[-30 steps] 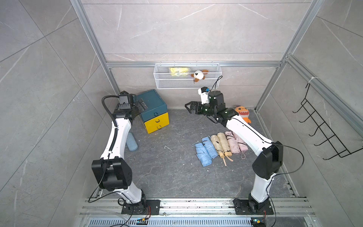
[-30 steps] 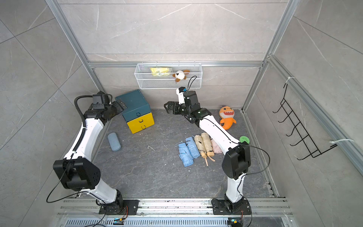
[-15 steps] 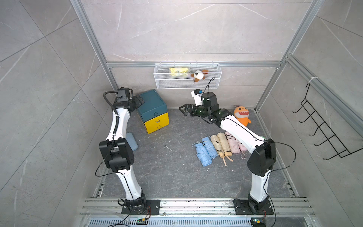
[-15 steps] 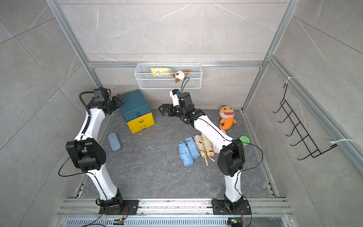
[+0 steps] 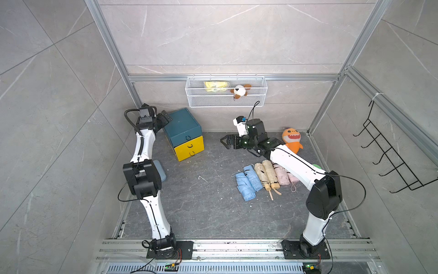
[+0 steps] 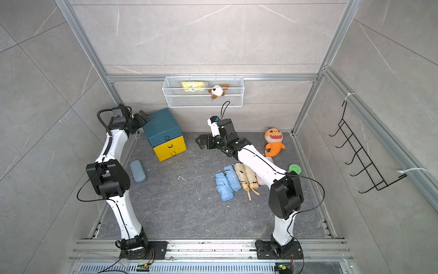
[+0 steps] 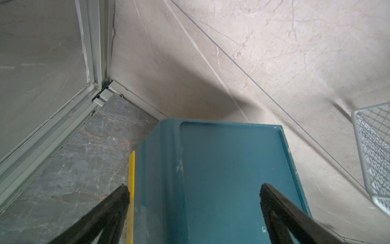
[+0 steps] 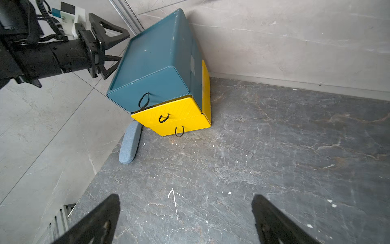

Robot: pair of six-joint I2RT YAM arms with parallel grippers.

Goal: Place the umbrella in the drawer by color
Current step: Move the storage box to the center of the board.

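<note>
Left pincer (image 5: 166,116) is spread wide with nothing in it, sitting right at the top edge of the drawer box (image 5: 183,128), on the side away from the other arm. From the left wrist cam its fingers (image 7: 299,226) straddle the teal top, but I can't tell if they actually touch it. Right pincer (image 5: 224,142) is wide and empty too, up off the worktop (image 5: 213,213) out in front of the box's drawer fronts and pointing at them. The box has a teal drawer on top and yellow drawers (image 5: 189,148) below, all with black loop pulls. The folded blue umbrellas (image 5: 247,183), beige umbrellas (image 5: 266,174) and pink umbrellas (image 5: 283,178) lie in a row on the worktop, well apart from the box, past the right pincer. A grey-blue case (image 6: 138,171) lies near the box's front corner on the left arm's side.
</note>
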